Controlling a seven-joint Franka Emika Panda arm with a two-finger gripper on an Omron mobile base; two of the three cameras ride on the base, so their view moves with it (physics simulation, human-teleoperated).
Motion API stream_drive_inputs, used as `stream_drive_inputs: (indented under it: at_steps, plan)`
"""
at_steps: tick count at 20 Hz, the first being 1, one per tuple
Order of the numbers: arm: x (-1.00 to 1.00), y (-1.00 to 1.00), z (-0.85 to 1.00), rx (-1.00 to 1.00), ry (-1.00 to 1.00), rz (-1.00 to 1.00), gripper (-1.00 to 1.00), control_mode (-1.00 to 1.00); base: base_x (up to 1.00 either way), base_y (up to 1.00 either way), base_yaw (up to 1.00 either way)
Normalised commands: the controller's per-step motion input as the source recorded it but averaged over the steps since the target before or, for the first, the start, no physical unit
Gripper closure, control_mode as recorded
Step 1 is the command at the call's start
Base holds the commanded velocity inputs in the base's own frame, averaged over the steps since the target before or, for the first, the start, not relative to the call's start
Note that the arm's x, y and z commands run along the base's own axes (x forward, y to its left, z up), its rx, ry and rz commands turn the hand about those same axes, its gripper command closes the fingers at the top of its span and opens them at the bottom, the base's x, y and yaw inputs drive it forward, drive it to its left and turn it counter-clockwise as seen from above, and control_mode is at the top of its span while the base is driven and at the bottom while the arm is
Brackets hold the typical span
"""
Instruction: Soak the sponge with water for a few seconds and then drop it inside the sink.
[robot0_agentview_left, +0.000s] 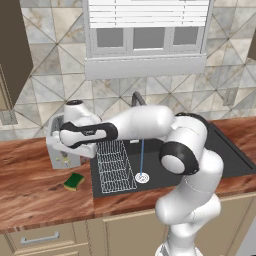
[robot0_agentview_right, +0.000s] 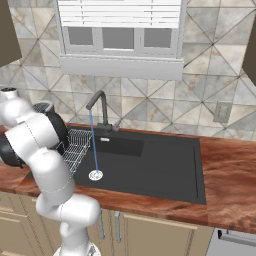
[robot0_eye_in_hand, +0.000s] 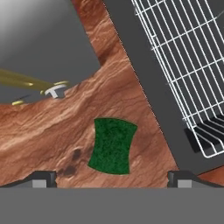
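Wooden counter (robot0_eye_in_hand: 52, 127), sponge (robot0_eye_in_hand: 112, 145) near sink (robot0_eye_in_hand: 144, 78) edge.

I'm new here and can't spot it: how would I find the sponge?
Start at the dark sink in the wooden counter, then look just past its left edge, in front of the silver toaster. The sponge lies flat there: small and green-topped with a yellow side, the one soft thing on the counter.

My sponge (robot0_agentview_left: 74, 181) lies on the counter (robot0_agentview_left: 35, 192), at nine o'clock of the sink (robot0_agentview_left: 227, 159) — toaster (robot0_agentview_left: 63, 148) just behind it at twelve. In the sink, the wire rack (robot0_agentview_left: 114, 165) sits left; water (robot0_agentview_left: 141, 157) falls onto the drain (robot0_agentview_left: 142, 177).
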Motion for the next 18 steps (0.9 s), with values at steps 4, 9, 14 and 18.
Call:
stream_drive_inputs:
  at_steps: [4,9,14,18]
  plan:
    - [0.00,0.11,-0.10,0.00,0.00,0.00,-1.00,-1.00,0.00,0.00,0.00]
    - [0.00,0.05,-0.09,0.00,0.00,0.00,-1.00,-1.00,0.00,0.00,0.00]
    - [0.00,0.00,-0.02,0.00,0.00,0.00,-1.00,-1.00,0.00,0.00,0.00]
    - [0.00,0.00,-0.11,0.00,0.00,0.00,-1.00,-1.00,0.00,0.00,0.00]
